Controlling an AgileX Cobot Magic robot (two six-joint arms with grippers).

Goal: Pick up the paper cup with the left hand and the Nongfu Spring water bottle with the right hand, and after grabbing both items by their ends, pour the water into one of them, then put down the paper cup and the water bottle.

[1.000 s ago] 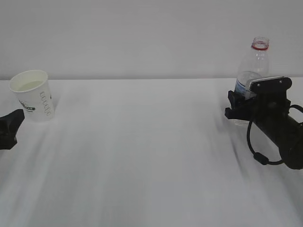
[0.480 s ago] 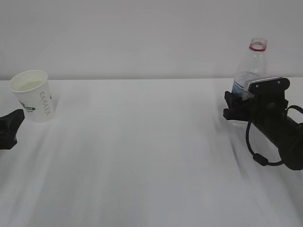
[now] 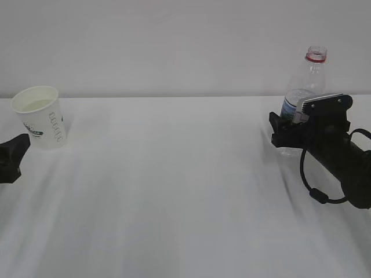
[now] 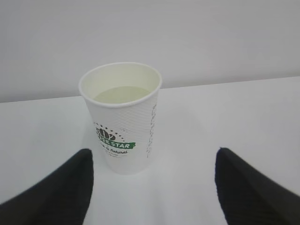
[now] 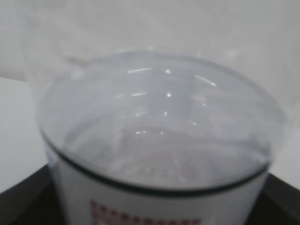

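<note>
The paper cup (image 3: 42, 119) stands upright at the far left of the white table (image 3: 174, 191), with pale water (image 4: 123, 95) showing inside it. My left gripper (image 4: 154, 187) sits just short of the cup (image 4: 122, 122), open and holding nothing; only one dark fingertip (image 3: 10, 155) shows in the exterior view. The Nongfu Spring water bottle (image 3: 310, 75) stands upright at the far right, uncapped. My right gripper (image 3: 287, 133) surrounds its lower body, jaws spread wide. The bottle (image 5: 159, 140) fills the right wrist view, with dark fingers (image 5: 21, 204) at the bottom corners.
A plain pale wall (image 3: 174, 46) runs behind the table's far edge. A black cable loop (image 3: 313, 185) hangs from the right arm just above the tabletop. White tabletop stretches between the cup and the bottle.
My right gripper's jaws have spread apart around the bottle, the near finger shifting left. The bottle stands slightly more to the left. The cup and left gripper have not moved.
</note>
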